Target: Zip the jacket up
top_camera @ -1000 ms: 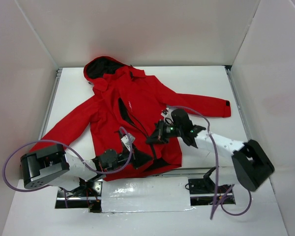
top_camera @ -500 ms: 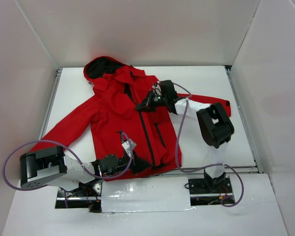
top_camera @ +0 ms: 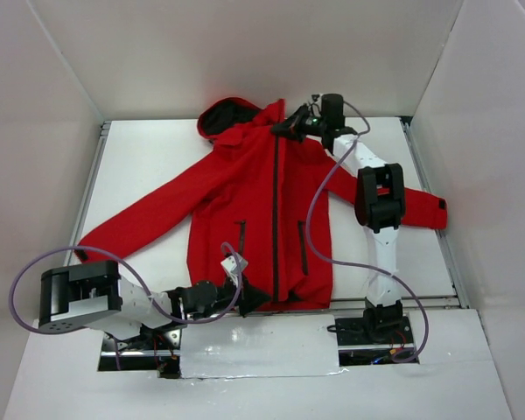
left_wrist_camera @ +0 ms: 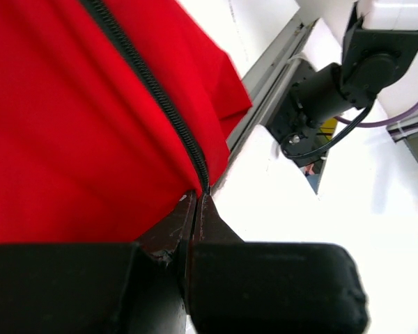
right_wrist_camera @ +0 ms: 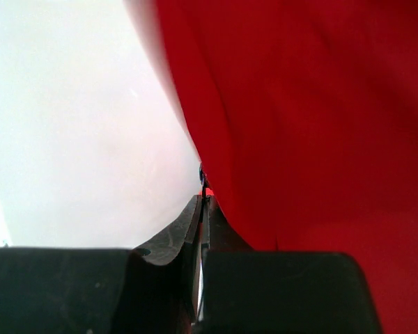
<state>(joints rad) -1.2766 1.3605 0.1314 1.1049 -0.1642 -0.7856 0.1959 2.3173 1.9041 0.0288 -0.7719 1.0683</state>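
The left pincer point(top_camera: 250, 297) is found at the near hem of the jacket point(top_camera: 236, 192), pressed shut on the bottom end of the front zipper point(top_camera: 275, 219). In the left wrist view its two black fingers point(left_wrist_camera: 168, 226) are closed flat against each other, and the zipper teeth run straight into the seam between them. The right pincer point(top_camera: 286, 129) is held at the far end of the same zipper, at the collar, and is likewise closed: in the right wrist view its fingers point(right_wrist_camera: 171, 240) are pinched on the edge of the red cloth, though exactly what is gripped there cannot be made out. The jacket is laid front up on the white table point(top_camera: 149, 157), with the hood point(top_camera: 223, 118) towards the far wall. One sleeve point(top_camera: 131, 219) is stretched out to the left and the other to the right, partly hidden under the right arm. The zipper is seen as one straight black line from hem to collar, with a slanted pocket zipper point(top_camera: 241, 238) on either side.
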